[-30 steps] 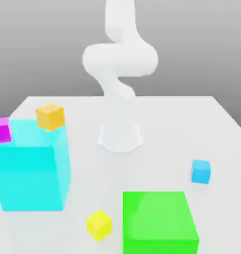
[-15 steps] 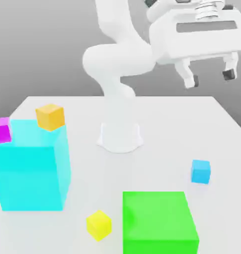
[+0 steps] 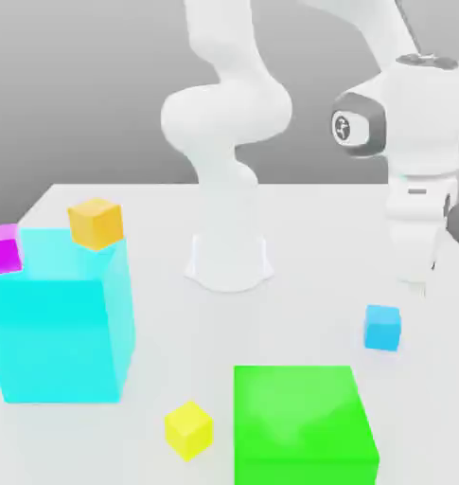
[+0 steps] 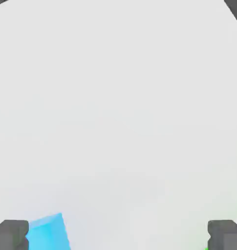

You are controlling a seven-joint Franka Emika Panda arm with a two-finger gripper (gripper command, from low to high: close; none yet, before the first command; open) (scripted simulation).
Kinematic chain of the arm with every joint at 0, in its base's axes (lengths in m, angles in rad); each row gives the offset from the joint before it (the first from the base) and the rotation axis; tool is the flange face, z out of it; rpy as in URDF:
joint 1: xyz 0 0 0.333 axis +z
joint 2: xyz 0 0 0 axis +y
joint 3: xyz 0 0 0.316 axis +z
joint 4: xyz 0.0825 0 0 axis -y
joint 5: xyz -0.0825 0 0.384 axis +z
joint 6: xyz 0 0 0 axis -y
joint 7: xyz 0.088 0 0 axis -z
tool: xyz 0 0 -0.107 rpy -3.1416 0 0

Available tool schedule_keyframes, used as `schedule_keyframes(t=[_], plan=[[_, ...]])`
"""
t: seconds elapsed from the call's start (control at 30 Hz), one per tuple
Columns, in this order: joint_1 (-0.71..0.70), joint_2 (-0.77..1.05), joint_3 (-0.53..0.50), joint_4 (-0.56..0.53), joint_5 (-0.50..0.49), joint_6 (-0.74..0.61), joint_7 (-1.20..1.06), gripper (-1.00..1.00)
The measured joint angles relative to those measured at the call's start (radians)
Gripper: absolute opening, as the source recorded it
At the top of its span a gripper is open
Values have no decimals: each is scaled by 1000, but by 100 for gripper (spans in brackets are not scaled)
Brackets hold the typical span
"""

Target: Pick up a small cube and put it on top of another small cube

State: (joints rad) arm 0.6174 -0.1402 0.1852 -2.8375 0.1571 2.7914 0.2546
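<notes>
Jaws apart, hand hangs above small cube [image 3: 382,328].

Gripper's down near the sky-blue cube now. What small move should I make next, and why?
Probably shift the open gripper sideways until it is centred over the small sky-blue cube, before lowering. In the hand view the cube sits against one fingertip instead of midway between the two, and in the exterior view the hand hangs above the cube, a little off to the right.
</notes>
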Motion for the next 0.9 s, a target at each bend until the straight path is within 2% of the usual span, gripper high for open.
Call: schedule_keyframes(t=[0.13, 0.23, 0.4, 0.53, 0.57, 0.77, 0.9], plan=[[29, 75, 51, -65, -87, 64, 10, 0], [30, 142, 46, -65, -165, 119, 51, 0], [73, 266, -38, -42, -313, 219, 151, 0], [165, 368, -141, -28, -368, 303, 199, 0], [178, 383, -154, -26, -371, 316, 203, -100], [183, 391, -160, -25, -377, 321, 209, -100], [134, 320, -105, -34, -341, 263, 175, -100]])
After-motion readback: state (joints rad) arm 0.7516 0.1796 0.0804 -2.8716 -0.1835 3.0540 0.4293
